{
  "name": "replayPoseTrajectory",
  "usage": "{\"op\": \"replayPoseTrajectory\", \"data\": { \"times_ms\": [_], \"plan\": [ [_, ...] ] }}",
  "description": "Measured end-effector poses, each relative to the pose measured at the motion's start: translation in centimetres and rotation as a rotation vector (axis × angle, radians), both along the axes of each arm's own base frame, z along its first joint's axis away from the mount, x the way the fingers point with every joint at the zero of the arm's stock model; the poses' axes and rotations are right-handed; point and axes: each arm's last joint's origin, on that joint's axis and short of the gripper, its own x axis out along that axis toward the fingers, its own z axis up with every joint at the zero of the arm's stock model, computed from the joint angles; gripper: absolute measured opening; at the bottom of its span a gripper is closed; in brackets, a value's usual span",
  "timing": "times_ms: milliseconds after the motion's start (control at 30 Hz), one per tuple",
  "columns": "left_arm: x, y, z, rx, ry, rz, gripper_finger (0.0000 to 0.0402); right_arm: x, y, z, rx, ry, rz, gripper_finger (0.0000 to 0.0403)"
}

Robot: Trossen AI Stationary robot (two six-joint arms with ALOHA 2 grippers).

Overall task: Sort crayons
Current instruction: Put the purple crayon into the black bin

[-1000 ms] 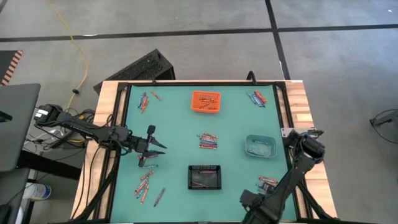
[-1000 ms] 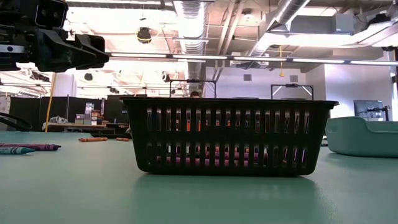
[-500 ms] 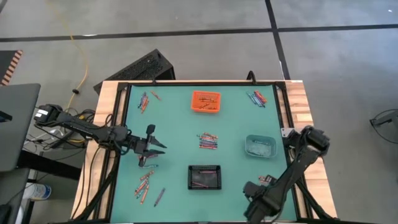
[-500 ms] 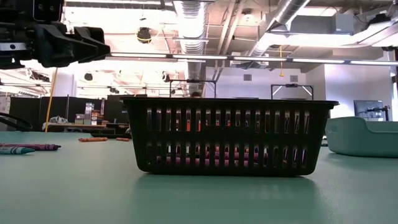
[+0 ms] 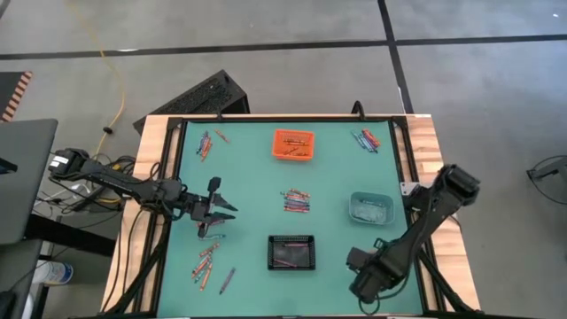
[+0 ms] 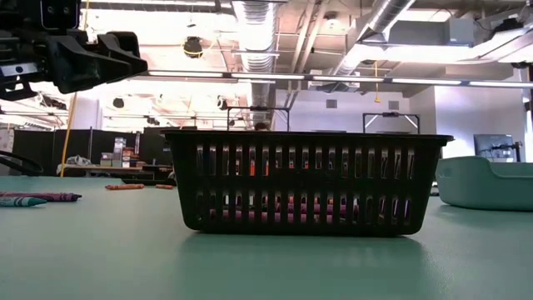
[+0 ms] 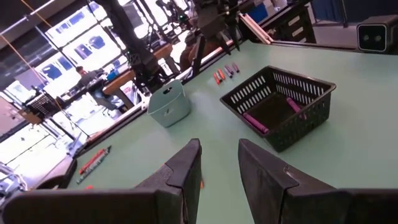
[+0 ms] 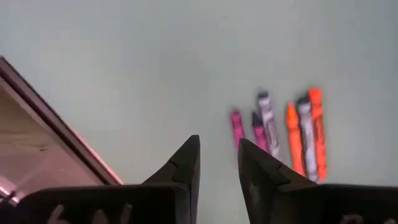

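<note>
Crayons lie flat on the green table in loose groups: far left (image 5: 205,143), far right (image 5: 365,139), centre (image 5: 297,201) and near left (image 5: 208,259). My left gripper (image 5: 221,209) hovers level over the left side, open and with nothing in it, pointing toward the black bin (image 7: 280,106). My right gripper (image 5: 368,268) points down over the near right corner, also open with nothing in it. Its wrist view shows it (image 8: 217,146) beside a row of purple, grey and orange crayons (image 8: 280,134), touching none of them. In the high view the arm hides that row.
An orange bin (image 5: 293,143) sits at the far middle, a teal bin (image 5: 370,208) at the right and a black basket (image 5: 291,252) at the near middle with purple crayons inside. The table's raised frame (image 8: 37,124) runs close by my right gripper.
My right gripper has moved away from the table's near edge, over the near-right crayons, which its arm now covers in the high view. My left gripper has stayed in place and rolled a little about its own length.
</note>
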Motion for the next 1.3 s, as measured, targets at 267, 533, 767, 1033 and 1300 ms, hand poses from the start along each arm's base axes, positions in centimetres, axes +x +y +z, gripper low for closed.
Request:
{"op": "replayPoseTrajectory", "data": {
  "times_ms": [267, 533, 767, 1033, 1300],
  "plan": [
    [0.0, 0.0, 0.0, -0.015, 0.004, 0.003, 0.0096, 0.3, 0.6, 0.0, 0.008, -0.090, -0.016, 0.0102],
    [0.0, 0.0, -0.1, -0.023, 0.014, 0.003, 0.0096, -1.6, 1.0, -2.2, -0.013, -0.065, 0.014, 0.0102],
    [0.0, 0.0, -0.1, -0.012, 0.012, 0.003, 0.0096, -2.3, 1.0, -3.6, 0.032, -0.041, 0.036, 0.0102],
    [0.0, 0.0, -0.1, -0.015, 0.012, 0.003, 0.0096, -2.8, 0.5, -4.5, 0.014, -0.006, 0.056, 0.0102],
    [0.0, 0.0, -0.1, -0.019, 0.012, 0.003, 0.0096, -2.9, 0.4, -4.6, 0.004, 0.003, 0.066, 0.0102]
  ]
}}
